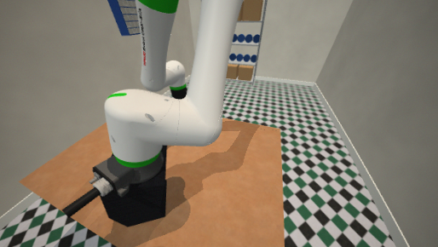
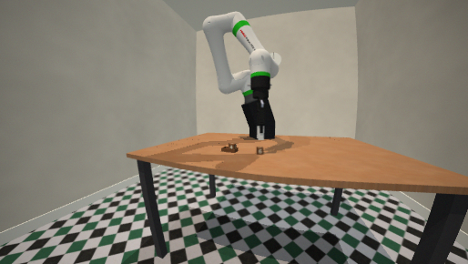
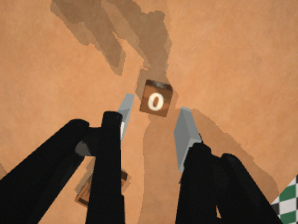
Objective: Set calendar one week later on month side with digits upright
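Observation:
A small brown cube with a white 0 on its top face lies on the wooden table, on its own and outside the tray. It also shows in the exterior view. My gripper hangs above it, part way open, with nothing between the fingers. In the exterior view the gripper is clear of the table, a short way over the cube. The brown tray sits to the cube's left with the second cube in it. In the wrist view only a corner of the tray shows behind my left finger.
The robot's base stands on the table and the arm blocks the top view of the work area. The table's edge shows at the lower right of the wrist view.

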Controlling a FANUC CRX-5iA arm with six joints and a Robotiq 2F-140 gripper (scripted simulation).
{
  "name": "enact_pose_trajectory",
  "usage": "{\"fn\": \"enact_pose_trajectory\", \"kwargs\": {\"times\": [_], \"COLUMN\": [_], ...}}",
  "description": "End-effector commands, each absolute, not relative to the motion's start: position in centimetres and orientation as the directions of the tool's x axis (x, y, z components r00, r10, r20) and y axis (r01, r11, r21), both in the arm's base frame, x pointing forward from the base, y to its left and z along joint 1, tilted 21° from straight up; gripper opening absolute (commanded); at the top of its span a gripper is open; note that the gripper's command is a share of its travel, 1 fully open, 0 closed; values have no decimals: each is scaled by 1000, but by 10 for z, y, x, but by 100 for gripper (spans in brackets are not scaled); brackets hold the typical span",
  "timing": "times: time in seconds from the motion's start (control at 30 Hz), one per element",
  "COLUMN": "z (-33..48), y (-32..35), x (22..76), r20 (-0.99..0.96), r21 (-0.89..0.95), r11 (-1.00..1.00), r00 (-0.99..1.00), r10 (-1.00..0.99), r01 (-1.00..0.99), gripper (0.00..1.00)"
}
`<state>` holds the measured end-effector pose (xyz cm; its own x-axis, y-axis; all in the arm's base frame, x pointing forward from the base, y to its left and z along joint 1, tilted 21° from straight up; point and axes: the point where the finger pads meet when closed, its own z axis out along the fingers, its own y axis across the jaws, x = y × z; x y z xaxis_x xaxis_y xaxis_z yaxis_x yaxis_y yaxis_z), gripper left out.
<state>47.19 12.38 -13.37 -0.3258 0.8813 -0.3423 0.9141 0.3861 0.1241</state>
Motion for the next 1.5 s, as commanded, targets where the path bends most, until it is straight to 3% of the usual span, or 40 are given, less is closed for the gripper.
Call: {"fn": "enact_pose_trajectory", "kwargs": {"times": [0.0,0.27,0.3,1.1,1.47], "z": [-113,-106,-106,-106,-107], "y": [129,131,131,131,131], "x": [468,466,466,466,466], "r20": [-342,-342,-342,-340,-287], "r21": [118,118,118,124,221], "r11": [385,385,385,368,83], "r00": [-326,-326,-326,-308,-17], "r10": [881,881,881,888,958], "r01": [915,915,915,922,972], "gripper": [29,29,100,100,100]}}
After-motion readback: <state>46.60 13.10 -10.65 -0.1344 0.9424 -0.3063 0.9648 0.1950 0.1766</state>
